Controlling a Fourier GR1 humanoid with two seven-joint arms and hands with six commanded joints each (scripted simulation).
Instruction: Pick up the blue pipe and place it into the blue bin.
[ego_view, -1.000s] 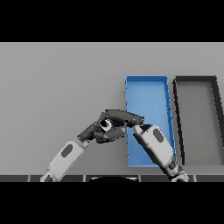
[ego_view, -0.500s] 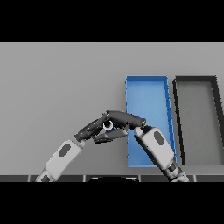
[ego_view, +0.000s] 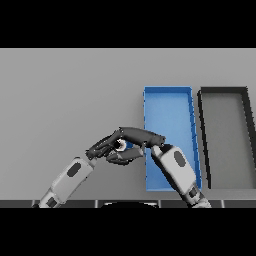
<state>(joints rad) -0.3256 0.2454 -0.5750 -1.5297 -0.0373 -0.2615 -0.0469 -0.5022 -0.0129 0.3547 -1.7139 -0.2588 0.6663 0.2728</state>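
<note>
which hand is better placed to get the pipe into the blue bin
The right hand, probably: it is curled over the small blue pipe and its arm already lies across the blue bin. The left hand sits farther from the bin.

Blue pipe (ego_view: 129, 145) mostly hidden between both hands; only small blue patch shows. Right hand (ego_view: 137, 136) overlaps left hand (ego_view: 105, 146); left fingers' state unclear. Blue bin (ego_view: 170, 90) lower right part hidden behind right forearm.
</note>
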